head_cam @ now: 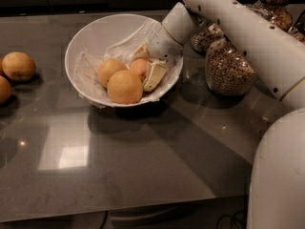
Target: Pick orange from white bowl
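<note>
The white bowl (90,32), lined with crumpled white paper, sits at the back middle of the grey table. It holds two paler oranges (125,86) (110,69) and, behind them, the deeper reddish orange (138,66). My gripper (140,73) reaches into the bowl from the right, over its rim. Its cream fingers (155,75) sit on either side of the reddish orange and touch it. The orange rests low in the bowl, partly hidden by the front fruit.
Three more oranges (18,66) (4,89) lie on the table at the far left. Glass jars of grains (228,70) (206,37) stand just right of the bowl, under my arm (248,37). The robot's white body (279,175) fills the lower right.
</note>
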You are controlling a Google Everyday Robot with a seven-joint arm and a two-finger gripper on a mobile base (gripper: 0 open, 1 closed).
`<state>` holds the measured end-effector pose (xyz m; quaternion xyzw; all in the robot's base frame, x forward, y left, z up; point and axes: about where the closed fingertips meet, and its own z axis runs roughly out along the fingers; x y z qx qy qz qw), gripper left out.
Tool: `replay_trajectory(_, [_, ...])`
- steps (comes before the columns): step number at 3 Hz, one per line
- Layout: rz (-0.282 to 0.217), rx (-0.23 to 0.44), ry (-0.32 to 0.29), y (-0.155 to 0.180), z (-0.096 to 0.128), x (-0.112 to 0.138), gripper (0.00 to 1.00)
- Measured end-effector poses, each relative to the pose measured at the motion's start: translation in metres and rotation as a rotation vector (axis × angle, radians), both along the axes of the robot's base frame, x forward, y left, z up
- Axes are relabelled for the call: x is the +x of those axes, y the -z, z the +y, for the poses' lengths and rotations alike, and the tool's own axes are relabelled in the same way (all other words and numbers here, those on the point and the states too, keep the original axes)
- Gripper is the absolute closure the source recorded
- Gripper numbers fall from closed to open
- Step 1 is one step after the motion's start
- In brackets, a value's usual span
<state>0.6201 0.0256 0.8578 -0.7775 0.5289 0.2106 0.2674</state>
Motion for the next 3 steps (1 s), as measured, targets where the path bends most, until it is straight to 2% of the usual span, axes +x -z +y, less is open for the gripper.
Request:
replay_trajectory(1, [-0.008, 0.036, 0.009, -0.006, -0.002, -0.001, 1.00])
replay_trajectory(2, [-0.028, 0.047, 0.028, -0.018, -0.010, -0.003, 1.00])
replay_trajectory(3, [-0.096, 0.072, 0.082, -0.058, -0.033, -0.012, 1.00])
